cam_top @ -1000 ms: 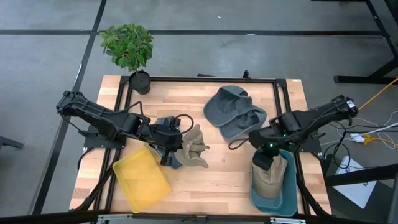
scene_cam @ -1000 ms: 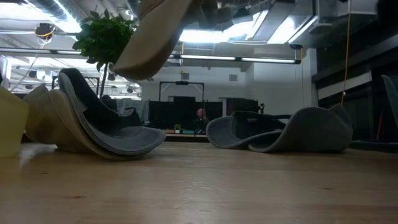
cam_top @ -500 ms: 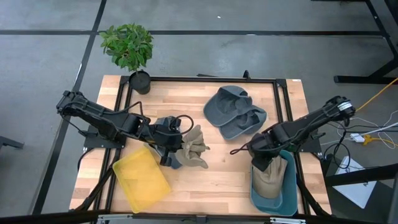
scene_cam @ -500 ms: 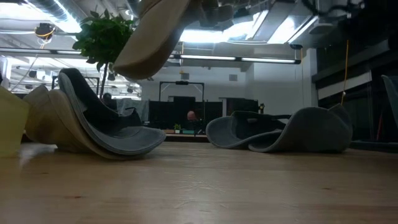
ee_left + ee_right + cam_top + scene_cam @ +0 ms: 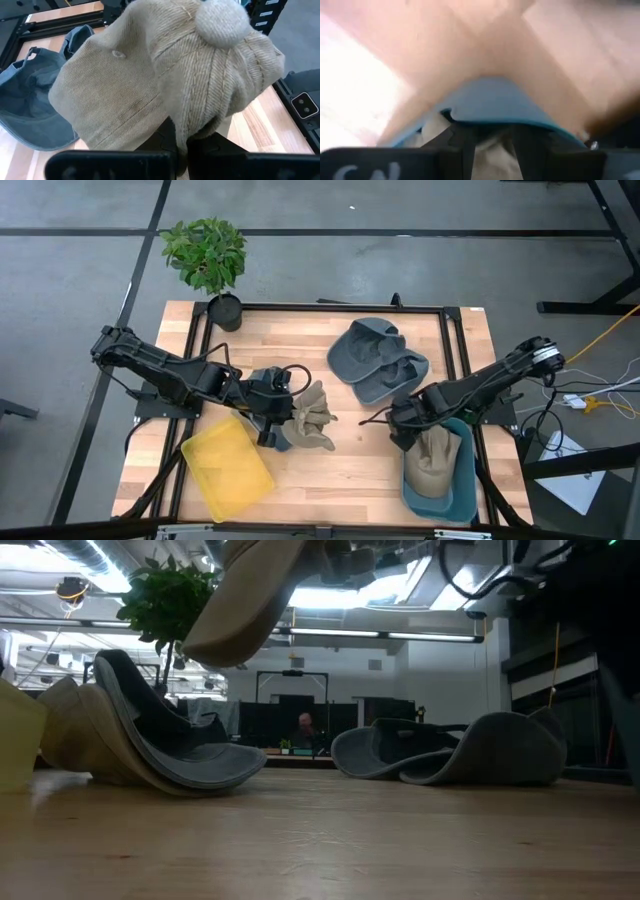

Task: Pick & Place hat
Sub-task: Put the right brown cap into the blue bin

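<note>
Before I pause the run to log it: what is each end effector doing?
Left end effector: closed on the tan hat, lifted off the table.
Right end effector: by the blue bin; partly open.

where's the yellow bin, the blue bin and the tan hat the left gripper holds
yellow bin (image 5: 226,470), high view, its floor
blue bin (image 5: 466,480), high view, its right rim
tan hat (image 5: 314,418), high view, its crown

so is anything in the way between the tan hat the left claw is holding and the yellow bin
Nothing visible is. The left claw is shut on the tan hat, lifted off the table, and the yellow bin sits just beside it toward the near left corner. Only a grey hat and another tan hat lie under the claw, below the held hat.
</note>
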Action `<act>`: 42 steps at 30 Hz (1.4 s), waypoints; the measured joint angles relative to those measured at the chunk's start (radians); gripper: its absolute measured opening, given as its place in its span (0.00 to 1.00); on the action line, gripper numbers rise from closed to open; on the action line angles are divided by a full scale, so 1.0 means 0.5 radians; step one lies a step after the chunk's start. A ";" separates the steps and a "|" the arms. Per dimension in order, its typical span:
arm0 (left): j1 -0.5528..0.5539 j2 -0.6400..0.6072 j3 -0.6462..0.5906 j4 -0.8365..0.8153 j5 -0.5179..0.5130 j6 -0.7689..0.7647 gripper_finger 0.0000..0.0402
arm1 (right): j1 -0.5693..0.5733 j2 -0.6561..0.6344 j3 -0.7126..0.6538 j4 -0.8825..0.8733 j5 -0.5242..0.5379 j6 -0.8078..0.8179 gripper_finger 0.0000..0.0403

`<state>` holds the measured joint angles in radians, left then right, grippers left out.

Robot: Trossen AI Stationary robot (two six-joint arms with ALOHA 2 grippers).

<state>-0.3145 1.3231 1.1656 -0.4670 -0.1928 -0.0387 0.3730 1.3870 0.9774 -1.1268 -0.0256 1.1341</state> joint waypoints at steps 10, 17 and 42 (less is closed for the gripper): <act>0.000 0.000 0.000 0.000 0.000 0.000 0.02 | -0.137 0.159 0.000 0.166 0.191 -0.258 0.29; 0.000 -0.001 0.000 0.000 0.000 0.000 0.02 | -0.260 0.168 0.000 0.544 0.280 -0.428 0.29; 0.000 -0.001 0.000 0.026 0.000 -0.021 0.02 | -0.847 0.168 0.130 2.179 0.089 -1.465 0.29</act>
<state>-0.3145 1.3228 1.1656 -0.4539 -0.1928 -0.0493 -0.0504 1.4712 1.0426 -0.0372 0.0188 0.4016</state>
